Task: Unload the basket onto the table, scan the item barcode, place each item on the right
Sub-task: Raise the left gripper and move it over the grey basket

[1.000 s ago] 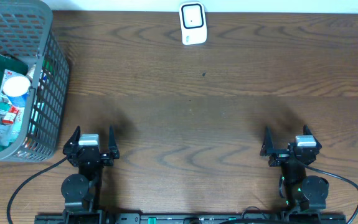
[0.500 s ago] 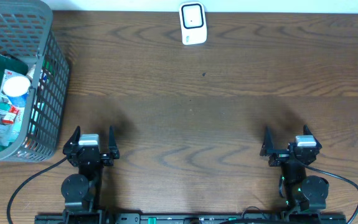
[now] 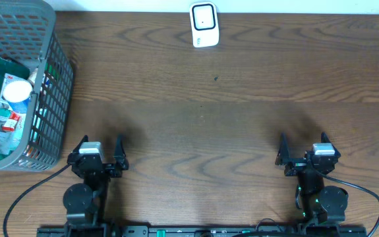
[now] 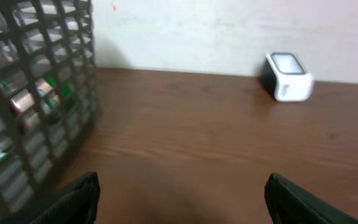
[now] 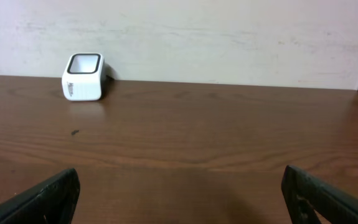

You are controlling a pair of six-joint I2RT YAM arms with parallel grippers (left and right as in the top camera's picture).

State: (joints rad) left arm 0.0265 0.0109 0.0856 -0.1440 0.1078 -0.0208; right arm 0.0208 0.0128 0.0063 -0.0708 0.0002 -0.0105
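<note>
The items lie in a grey mesh basket (image 3: 56, 99) at the table's left edge; among them is a white-capped container (image 3: 16, 91), and no barcode is legible. A small white scanner (image 3: 204, 25) stands at the far middle of the table. It also shows far right in the left wrist view as the scanner (image 4: 286, 76), and far left in the right wrist view as the scanner (image 5: 84, 77). My left gripper (image 3: 101, 143) is open near the front edge, just right of the basket. My right gripper (image 3: 302, 143) is open at the front right. Neither holds anything.
The basket wall (image 4: 35, 106) fills the left of the left wrist view, close to that gripper (image 4: 182, 186). A pale wall runs behind the table's far edge. Bare brown wood lies ahead of the right gripper (image 5: 180, 180).
The left gripper has shifted very slightly on the spot. The right arm, the basket and the scanner have not moved.
</note>
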